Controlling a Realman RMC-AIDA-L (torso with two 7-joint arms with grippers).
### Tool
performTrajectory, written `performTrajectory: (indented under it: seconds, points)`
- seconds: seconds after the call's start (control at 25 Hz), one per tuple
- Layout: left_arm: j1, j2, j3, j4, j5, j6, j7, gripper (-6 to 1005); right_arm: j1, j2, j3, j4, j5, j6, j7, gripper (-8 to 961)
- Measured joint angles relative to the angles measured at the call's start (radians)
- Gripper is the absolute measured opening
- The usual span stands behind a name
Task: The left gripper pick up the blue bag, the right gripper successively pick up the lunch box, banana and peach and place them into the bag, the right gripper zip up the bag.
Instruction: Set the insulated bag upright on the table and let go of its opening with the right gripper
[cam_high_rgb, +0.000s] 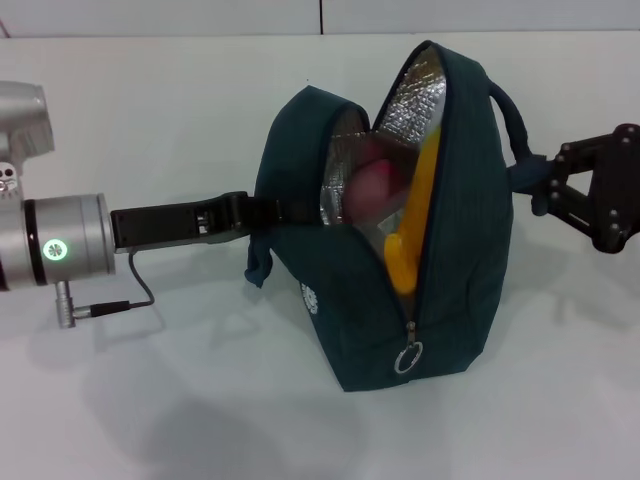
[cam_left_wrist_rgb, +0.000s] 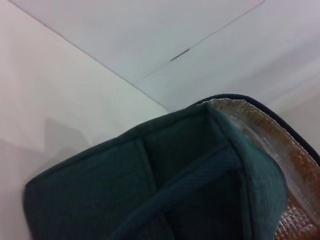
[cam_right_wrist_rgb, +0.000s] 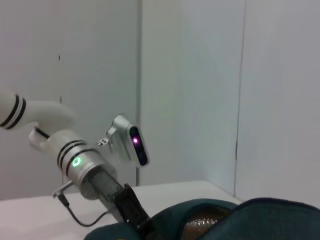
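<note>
A dark teal-blue insulated bag (cam_high_rgb: 450, 200) is seen standing upright on the white worktop (cam_high_rgb: 150, 400) in the head view, with its zipper undone along the top and down the front so that the silver foil lining (cam_high_rgb: 410, 95) is exposed. The zipper pull ring (cam_high_rgb: 408, 357) is found low on the front of the bag, near its base. The banana (cam_high_rgb: 412, 225) is observed inside the opening, standing nearly on end against the bag's right-hand wall, and the peach (cam_high_rgb: 372, 190) is seen beside it, deeper in the opening and towards the left-hand wall. The lunch box cannot be made out in any view. The left claw (cam_high_rgb: 262, 212) is extended from the left and its tip is lost against the bag's left side at the strap; whether its fingers are spread or pressed together cannot be told. Its silver wrist (cam_high_rgb: 65, 245) carries a lit green indicator, and a thin black cable (cam_high_rgb: 135, 290) hangs below it. The right claw (cam_high_rgb: 530, 180) is located at the bag's right side, touching or just beside the dark carry handle (cam_high_rgb: 508, 110); its state cannot be told either. In the left wrist view, only the bag's outer fabric (cam_left_wrist_rgb: 165, 190) and a strip of lining are recorded.
</note>
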Motion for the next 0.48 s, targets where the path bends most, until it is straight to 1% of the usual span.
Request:
performTrajectory:
  seconds: [0.4,0.48]
  points:
    - [0.008,-0.001,0.0,-0.002,-0.023,0.004,0.0,47,-0.011,-0.004,0.01,-0.005,0.014,-0.064,-0.005,225]
    - [0.009,-0.001,0.0,-0.002,-0.027,0.008,0.001,47,-0.014,-0.005,0.014,-0.006,0.014,-0.065,-0.005,303]
